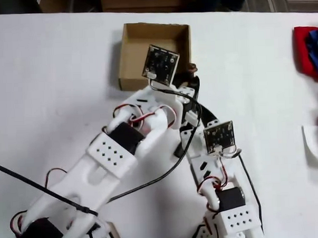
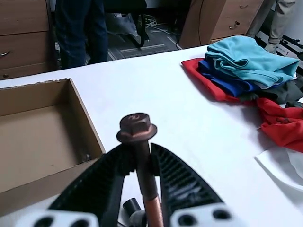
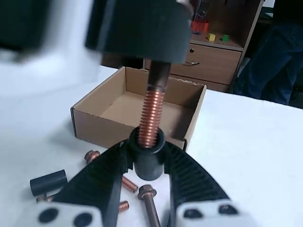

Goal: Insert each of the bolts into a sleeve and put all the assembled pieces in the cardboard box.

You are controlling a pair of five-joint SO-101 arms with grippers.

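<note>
On the white table [image 1: 51,76], the cardboard box [image 1: 155,26] sits toward 12 o'clock in the high view, open side up. Its brown floor is bare wherever the views reach it, though a wrist camera hides one corner from above. Just off the box's 4 o'clock corner the two claws meet. The left claw [image 2: 140,151] is clamped on the shank of one bolt [image 2: 137,126] just under its flanged hex head. The right claw [image 3: 147,156] is closed around one black sleeve [image 3: 149,166], held upright. The bolt's copper thread reaches down into the sleeve's mouth, with much of the thread still above the rim. On the table near the box lies a second sleeve [image 3: 48,183] on its side, apart from the loose bolts [image 3: 150,205]. At least three of these can be counted, and other copper ends are partly hidden behind the claw. At 3 o'clock on the table lies one heap of clothes [image 2: 246,66] in teal, blue and red.
</note>
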